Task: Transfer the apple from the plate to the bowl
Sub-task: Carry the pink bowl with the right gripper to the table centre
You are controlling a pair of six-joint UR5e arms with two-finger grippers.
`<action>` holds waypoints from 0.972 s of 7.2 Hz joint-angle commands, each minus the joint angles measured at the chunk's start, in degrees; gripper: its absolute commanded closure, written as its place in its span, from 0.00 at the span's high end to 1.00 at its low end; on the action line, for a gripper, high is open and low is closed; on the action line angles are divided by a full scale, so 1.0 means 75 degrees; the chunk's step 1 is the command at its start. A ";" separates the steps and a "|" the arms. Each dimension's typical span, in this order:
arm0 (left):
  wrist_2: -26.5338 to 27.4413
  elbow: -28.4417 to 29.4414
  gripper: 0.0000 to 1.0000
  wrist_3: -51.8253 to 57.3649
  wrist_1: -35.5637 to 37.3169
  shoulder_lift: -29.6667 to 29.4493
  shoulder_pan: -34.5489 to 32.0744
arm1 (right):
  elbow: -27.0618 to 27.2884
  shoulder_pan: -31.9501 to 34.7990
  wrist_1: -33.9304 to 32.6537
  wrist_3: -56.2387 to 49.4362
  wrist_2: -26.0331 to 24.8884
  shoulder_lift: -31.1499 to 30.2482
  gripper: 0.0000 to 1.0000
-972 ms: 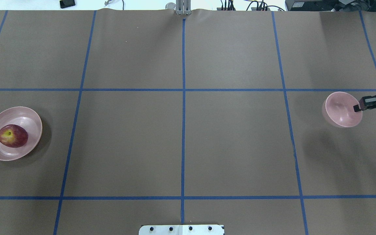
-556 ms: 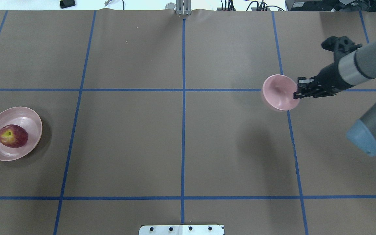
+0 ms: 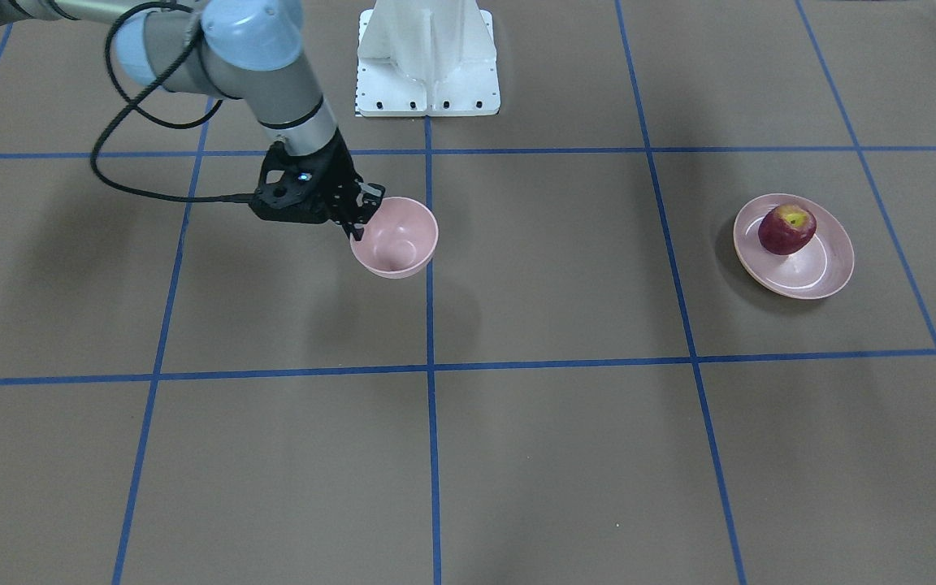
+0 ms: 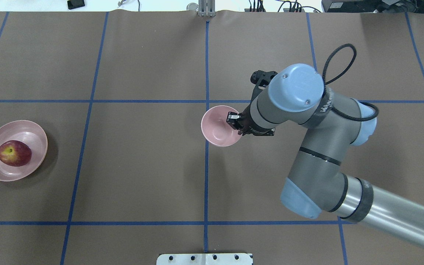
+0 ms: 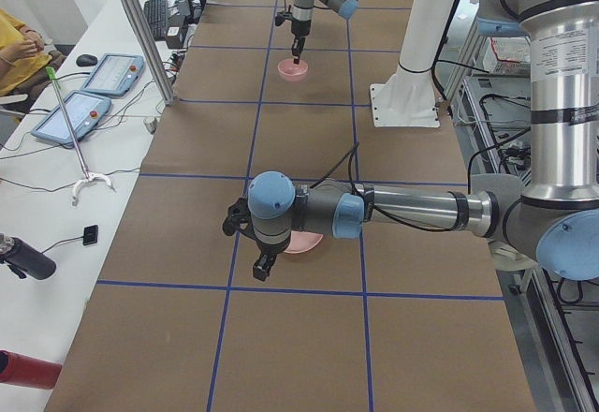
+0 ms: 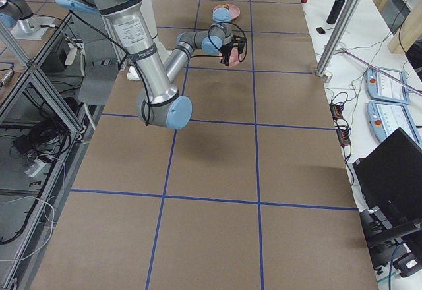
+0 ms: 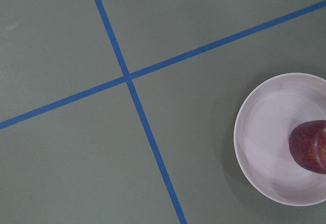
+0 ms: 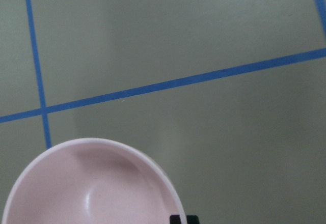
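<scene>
The dark red apple lies on the pale pink plate at the table's left end; both also show in the front view, the apple on the plate. My right gripper is shut on the rim of the small pink bowl and holds it above the table at the centre line. In the front view the gripper grips the empty bowl. The left wrist view shows the plate and the apple from above. My left gripper shows only in the exterior left view, near the plate; I cannot tell its state.
Blue tape lines divide the brown table into squares. The robot's white base mount stands at the near-robot edge. Operator consoles and cables lie on a side bench.
My right arm has carried the bowl leftward from the table's right edge to the centre line. The apple and plate have not moved.
</scene>
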 commanded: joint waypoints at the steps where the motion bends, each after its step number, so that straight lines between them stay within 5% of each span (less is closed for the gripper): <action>1: 0.0000 -0.0009 0.98 -0.0003 0.0000 0.0001 0.0017 | -0.0682 -0.0387 -0.0091 0.0143 -0.0433 0.0469 0.00; 7: 0.0000 -0.0009 0.98 -0.0003 0.0000 -0.0011 0.0017 | -0.1328 -0.0410 0.0881 -0.0057 -0.0433 0.0446 0.00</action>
